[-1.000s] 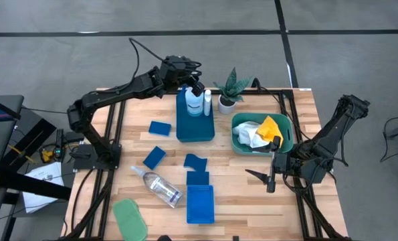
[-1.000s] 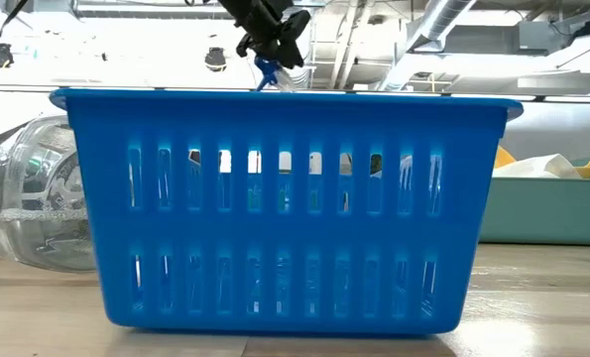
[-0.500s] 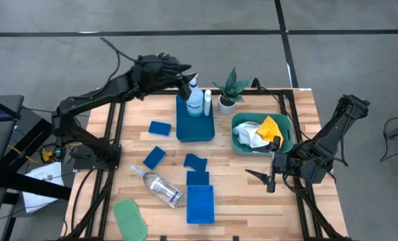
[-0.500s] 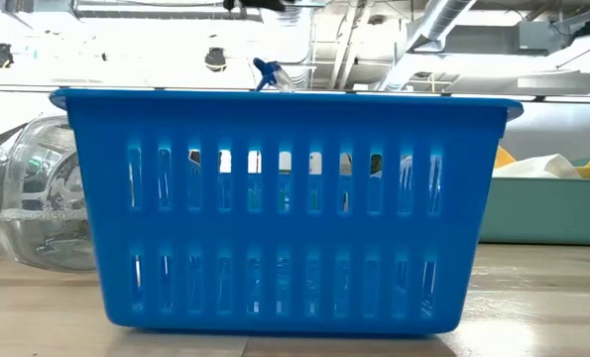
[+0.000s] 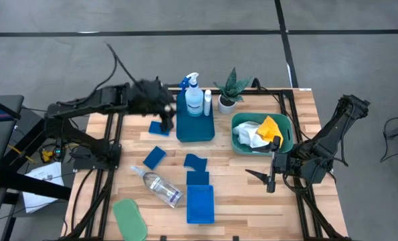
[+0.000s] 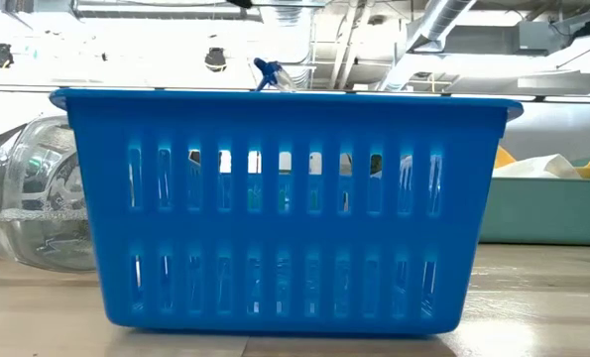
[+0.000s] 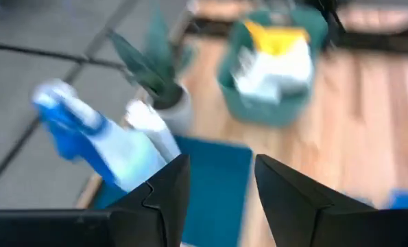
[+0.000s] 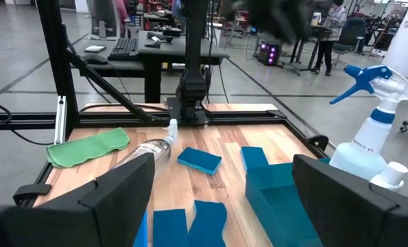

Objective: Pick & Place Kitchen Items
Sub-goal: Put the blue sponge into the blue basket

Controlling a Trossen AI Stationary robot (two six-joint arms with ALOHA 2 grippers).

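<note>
The blue-trigger spray bottle [image 5: 192,94] and the white bottle [image 5: 207,102] stand upright on their bases in the blue tray [image 5: 195,128]. My left gripper [image 5: 167,119] hovers open just left of that tray, above a blue sponge [image 5: 157,127]; in the left wrist view my left gripper [image 7: 221,161] has nothing between its fingers. Other sponges [image 5: 154,157] [image 5: 195,162] lie flat mid-table. A clear bottle [image 5: 157,186] lies on its side, and a green cloth [image 5: 130,217] lies at the near left. My right gripper [image 5: 262,179] waits open near the teal tub [image 5: 287,137].
The teal tub holds white and yellow cloths [image 5: 259,132]. A potted plant [image 5: 231,90] stands beside the tray at the far edge. A slotted blue basket [image 5: 200,204] sits at the near edge, filling the low view as the basket [image 6: 285,208]. Bare wood lies at the near right.
My left gripper has drawn away from the top of the spray bottle, going toward the table's left edge and a little nearer, and has tipped more downward. The spray bottle stays upright in the blue tray. My right arm has kept still.
</note>
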